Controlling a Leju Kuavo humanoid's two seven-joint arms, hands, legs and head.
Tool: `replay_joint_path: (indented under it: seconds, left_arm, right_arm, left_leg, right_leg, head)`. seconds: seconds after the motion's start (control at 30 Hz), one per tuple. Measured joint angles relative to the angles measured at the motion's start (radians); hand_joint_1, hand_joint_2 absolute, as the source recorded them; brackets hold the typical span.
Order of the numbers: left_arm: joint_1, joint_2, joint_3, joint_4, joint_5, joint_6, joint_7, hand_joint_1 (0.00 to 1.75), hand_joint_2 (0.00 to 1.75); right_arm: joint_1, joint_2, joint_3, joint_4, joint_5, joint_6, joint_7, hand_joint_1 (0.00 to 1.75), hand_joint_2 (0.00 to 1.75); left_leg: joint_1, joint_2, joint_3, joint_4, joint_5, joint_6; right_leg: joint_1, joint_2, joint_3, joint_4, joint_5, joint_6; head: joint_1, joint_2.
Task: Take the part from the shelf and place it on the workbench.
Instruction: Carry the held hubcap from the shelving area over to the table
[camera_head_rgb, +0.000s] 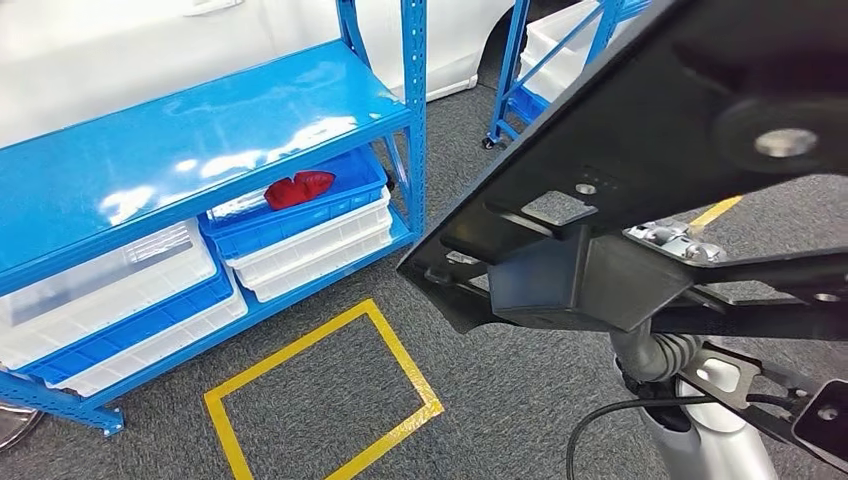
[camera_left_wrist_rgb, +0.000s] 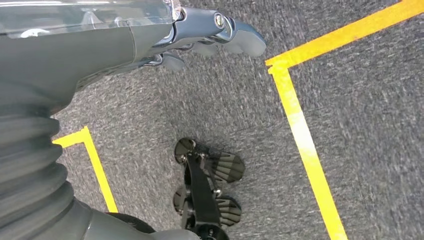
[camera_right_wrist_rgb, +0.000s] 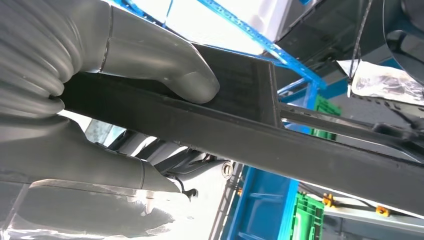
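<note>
Part (camera_head_rgb: 640, 150), a large flat black plate with cut-outs and a boxy block on its underside, is up in the air close to the head camera, filling the right of that view and slanting from near left to far right. Below it the silver right arm (camera_head_rgb: 700, 420) rises from the near right corner. To the left stands the blue shelf (camera_head_rgb: 190, 130), its top board bare and glossy. On the level beneath sit white trays and a blue bin (camera_head_rgb: 300, 215) holding a red object (camera_head_rgb: 298, 188). On the grey carpet just in front of the shelf a yellow tape rectangle (camera_head_rgb: 325, 395) is marked out. A second blue rack (camera_head_rgb: 520, 60) stands far back, right of the shelf.

At the left wrist, the left hand (camera_left_wrist_rgb: 200, 40) hangs over the carpet with its fingers stretched out and nothing in them. Yellow tape lines (camera_left_wrist_rgb: 300, 135) run across the floor under it.

At the right wrist, the right hand (camera_right_wrist_rgb: 125, 100) grips the edge of the black part (camera_right_wrist_rgb: 280, 135): the thick grey thumb (camera_right_wrist_rgb: 170, 65) presses on one face and the rest of the hand lies against the other. Blue shelf rails (camera_right_wrist_rgb: 260, 45) and a green crate (camera_right_wrist_rgb: 307, 220) show beyond the part.
</note>
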Motion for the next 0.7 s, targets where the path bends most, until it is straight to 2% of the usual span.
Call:
replay_joint_path:
  seconds: [0.03,0.1,0.17,0.2,0.23,0.27,0.3,0.33,0.4,0.47,0.5,0.53,0.57,0.6,0.63,0.67,0.7]
  left_arm:
    - [-0.001,-0.001,0.000,0.000,-0.002,-0.001,0.002,0.00,1.75]
    - [0.001,-0.002,0.000,0.000,-0.004,-0.001,0.006,0.00,1.75]
    - [0.004,-0.002,0.000,0.000,-0.005,-0.007,0.010,0.00,1.75]
    - [0.004,-0.002,0.000,0.000,-0.005,-0.013,0.011,0.00,1.75]
    - [0.004,-0.003,0.000,0.000,-0.006,-0.023,0.011,0.00,1.75]
    - [0.003,-0.003,0.000,0.000,-0.006,-0.031,0.011,0.00,1.75]
    - [0.002,-0.004,0.000,0.000,-0.008,-0.037,0.012,0.00,1.75]
    - [0.001,-0.005,0.000,0.000,-0.010,-0.040,0.013,0.00,1.75]
    - [0.002,-0.005,0.000,0.000,-0.013,-0.036,0.019,0.00,1.75]
    - [0.001,-0.006,0.000,0.000,-0.014,-0.027,0.029,0.00,1.75]
    - [0.001,-0.006,0.000,0.000,-0.014,-0.022,0.034,0.00,1.75]
    - [0.000,-0.007,0.000,0.000,-0.014,-0.017,0.040,0.00,1.75]
    - [0.001,-0.008,0.001,0.000,-0.014,-0.011,0.045,0.00,1.75]
    - [0.003,-0.008,0.002,0.000,-0.014,-0.006,0.050,0.00,1.75]
    - [0.006,-0.009,0.003,0.000,-0.014,-0.002,0.053,0.00,1.75]
    - [0.008,-0.009,0.005,0.000,-0.015,0.001,0.056,0.00,1.75]
    - [0.010,-0.009,0.006,0.000,-0.016,0.002,0.058,0.00,1.75]
  right_arm:
    - [-0.001,0.000,0.000,0.001,0.001,-0.001,0.001,1.75,1.75]
    - [-0.001,0.000,-0.001,0.002,-0.001,0.000,0.003,1.75,1.75]
    - [0.000,0.000,0.000,0.007,-0.008,0.003,0.012,1.75,1.75]
    - [0.000,0.000,0.000,0.009,-0.011,0.005,0.017,1.75,1.75]
    - [0.000,0.000,0.000,0.011,-0.013,0.006,0.022,1.75,1.75]
    - [0.000,0.000,0.000,0.012,-0.013,0.006,0.026,1.75,1.75]
    - [0.000,0.000,0.000,0.012,-0.012,0.006,0.027,1.75,1.75]
    - [0.000,0.000,-0.001,0.012,-0.009,0.006,0.028,1.75,1.75]
    - [0.004,0.001,-0.002,0.012,-0.004,0.006,0.027,1.75,1.75]
    - [0.015,0.000,-0.003,0.013,0.001,0.008,0.022,1.75,1.75]
    - [0.021,0.000,-0.004,0.013,0.002,0.010,0.017,1.75,1.75]
    - [0.025,0.000,-0.004,0.015,0.003,0.015,0.012,1.75,1.75]
    - [0.026,0.001,-0.005,0.017,0.003,0.022,0.007,1.75,1.75]
    - [0.027,0.001,-0.005,0.021,0.001,0.028,0.004,1.75,1.75]
    - [0.027,0.001,-0.005,0.027,0.000,0.034,0.002,1.75,1.75]
    - [0.027,0.002,-0.006,0.033,-0.002,0.038,0.001,1.75,1.75]
    - [0.027,0.002,-0.007,0.040,-0.003,0.041,0.001,1.75,1.75]
  left_leg:
    - [0.002,0.011,0.003,-0.007,0.004,0.005]
    - [0.001,0.035,0.005,-0.012,0.007,0.011]
    - [-0.001,0.062,0.003,-0.010,0.005,0.013]
    - [-0.001,0.075,0.002,-0.009,0.004,0.012]
    - [-0.001,0.087,0.001,-0.007,0.003,0.011]
    - [0.000,0.098,0.002,-0.005,0.000,0.009]
    - [-0.001,0.107,0.002,-0.002,-0.003,0.005]
    - [-0.003,0.116,0.003,0.001,-0.006,0.000]
    - [-0.007,0.131,0.005,0.005,-0.012,-0.013]
    - [-0.008,0.148,0.009,0.003,-0.014,-0.025]
    - [-0.006,0.144,0.009,0.007,-0.021,-0.031]
    - [-0.003,0.128,0.003,0.026,-0.037,-0.035]
    - [-0.001,0.105,-0.014,0.067,-0.063,-0.038]
    - [0.000,0.079,-0.041,0.129,-0.097,-0.040]
    - [0.000,0.062,-0.075,0.202,-0.129,-0.040]
    - [0.000,0.055,-0.106,0.263,-0.149,-0.039]
    - [-0.001,0.051,-0.124,0.295,-0.151,-0.038]
  right_leg:
    - [0.002,-0.024,-0.009,0.019,-0.013,0.005]
    - [0.001,-0.078,-0.056,0.117,-0.068,0.015]
    - [-0.005,-0.094,-0.111,0.231,-0.113,0.024]
    - [-0.008,-0.096,-0.120,0.251,-0.113,0.028]
    - [-0.011,-0.100,-0.109,0.233,-0.095,0.030]
    - [-0.013,-0.110,-0.082,0.185,-0.068,0.032]
    - [-0.013,-0.133,-0.045,0.117,-0.044,0.030]
    - [-0.010,-0.153,-0.014,0.058,-0.026,0.024]
    - [-0.001,-0.173,0.012,0.002,-0.018,0.006]
    - [0.002,-0.150,0.009,0.001,-0.015,-0.010]
    - [0.001,-0.140,0.009,-0.003,-0.012,-0.017]
    - [0.000,-0.129,0.010,-0.007,-0.009,-0.024]
    - [-0.002,-0.119,0.012,-0.010,-0.007,-0.031]
    - [-0.002,-0.108,0.011,-0.011,-0.005,-0.035]
    - [0.000,-0.096,0.010,-0.011,-0.004,-0.038]
    - [0.002,-0.082,0.009,-0.010,-0.004,-0.040]
    - [0.004,-0.068,0.009,-0.010,-0.003,-0.040]
  head:
    - [0.002,0.000]
    - [0.007,0.000]
    - [0.008,0.000]
    - [0.008,0.000]
    - [0.008,0.000]
    - [0.008,0.000]
    - [0.008,0.000]
    - [0.008,0.000]
    - [0.006,0.000]
    - [0.006,0.000]
    - [0.005,0.000]
    - [0.004,0.000]
    - [0.002,0.000]
    - [0.000,0.000]
    - [-0.001,0.000]
    - [-0.001,0.000]
    - [-0.002,0.000]
